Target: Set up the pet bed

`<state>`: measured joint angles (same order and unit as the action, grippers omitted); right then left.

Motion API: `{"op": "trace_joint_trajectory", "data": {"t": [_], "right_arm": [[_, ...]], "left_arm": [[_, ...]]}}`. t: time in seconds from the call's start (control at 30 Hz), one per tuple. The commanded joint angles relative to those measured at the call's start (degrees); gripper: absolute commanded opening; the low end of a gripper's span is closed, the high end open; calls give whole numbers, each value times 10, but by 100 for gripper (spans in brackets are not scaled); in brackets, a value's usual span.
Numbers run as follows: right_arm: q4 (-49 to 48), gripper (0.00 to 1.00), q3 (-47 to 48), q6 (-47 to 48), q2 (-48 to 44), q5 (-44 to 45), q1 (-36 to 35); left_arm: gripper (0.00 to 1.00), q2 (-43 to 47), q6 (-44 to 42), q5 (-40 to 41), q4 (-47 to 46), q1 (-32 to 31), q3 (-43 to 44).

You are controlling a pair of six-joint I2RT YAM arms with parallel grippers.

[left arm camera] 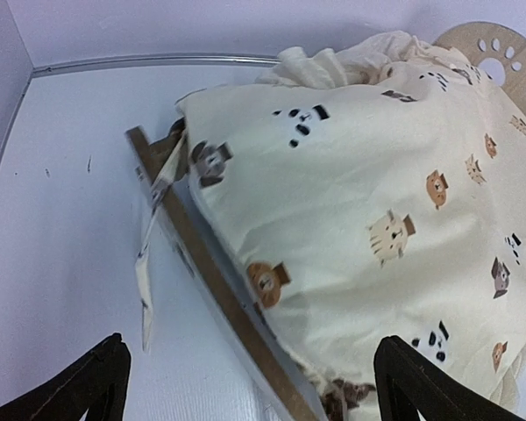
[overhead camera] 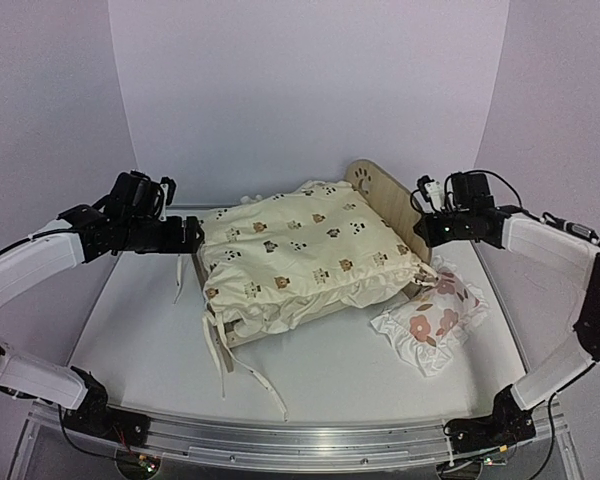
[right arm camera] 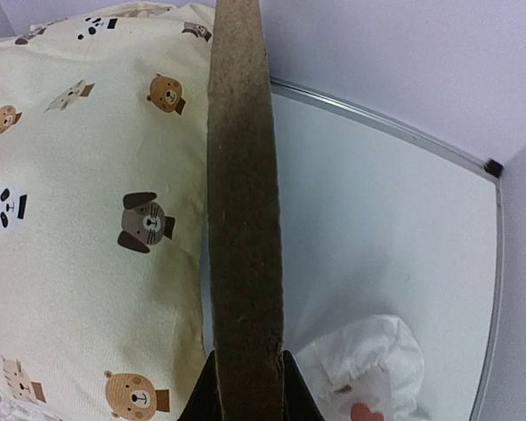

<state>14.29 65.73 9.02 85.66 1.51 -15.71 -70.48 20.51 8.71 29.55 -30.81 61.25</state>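
Observation:
The pet bed [overhead camera: 380,195] lies across the table's middle, its paw-print headboard at the right. The cream animal-print cushion [overhead camera: 300,250] is heaped on it and hides the base. My right gripper [overhead camera: 420,222] is shut on the headboard's top edge [right arm camera: 243,219], and the right wrist view shows the jaws pinching the wood from both sides at the gripper [right arm camera: 250,386]. My left gripper [overhead camera: 192,237] hangs open at the foot end. In the left wrist view its fingertips [left arm camera: 96,386] straddle the footboard rail [left arm camera: 219,289] and the cushion's edge [left arm camera: 377,175], holding nothing.
The small white ruffled flower pillow [overhead camera: 430,320] lies on the table just right of the bed, under my right arm. The cushion's tie strings [overhead camera: 240,360] trail toward the near edge. White walls close in the back and both sides.

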Motion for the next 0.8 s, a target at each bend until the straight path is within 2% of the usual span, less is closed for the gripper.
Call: {"op": "trace_joint_trajectory", "data": {"t": [0.0,0.17,0.37,0.47,0.57,0.63,0.77], "right_arm": [[77,0,-63,-79,-94,269,33],[139,0,-101,-156,-139,287,32],[154,0,-125,-194,-143,226,33],[157,4,-123,-196,-139,202,32],[160,11,-124,-199,-136,172,32],[161,20,-125,-199,-132,155,33],[184,46,-107,-191,-135,154,32]], "left_arm": [[95,-2,27,16,-20,-4,-17],[90,-9,44,3,-68,-4,-52],[85,-41,43,-32,-113,-8,-64],[85,-47,31,-43,-121,-12,-59],[85,-55,16,-56,-122,-14,-51],[85,-55,10,-58,-122,-16,-48],[85,-50,1,-69,-125,-18,-40]]}}
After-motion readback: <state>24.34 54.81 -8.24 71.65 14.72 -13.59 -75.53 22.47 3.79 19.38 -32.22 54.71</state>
